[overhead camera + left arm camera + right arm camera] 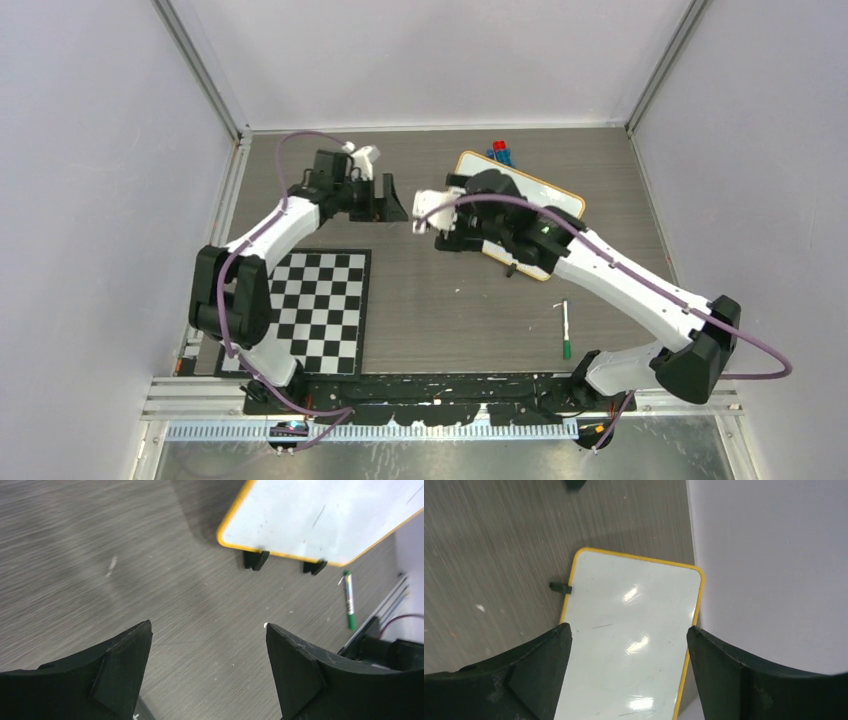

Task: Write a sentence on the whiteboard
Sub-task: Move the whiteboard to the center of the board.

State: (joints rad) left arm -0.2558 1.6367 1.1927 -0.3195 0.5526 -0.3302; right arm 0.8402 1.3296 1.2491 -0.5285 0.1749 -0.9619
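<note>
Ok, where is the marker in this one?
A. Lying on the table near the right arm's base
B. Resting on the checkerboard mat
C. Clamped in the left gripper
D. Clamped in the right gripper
A: the marker lies loose on the bare table in front of the right arm's base, while the left gripper and the right gripper both stand open with nothing between their fingers.

Worktop (460, 310): grey wood-grain surface, a few pale specks. Enclosed on three sides by plain pale lavender-grey walls (430, 60). Aluminium posts (200, 65) at the back corners; metal rail (400, 428) along the near edge. Even, soft light.
</note>
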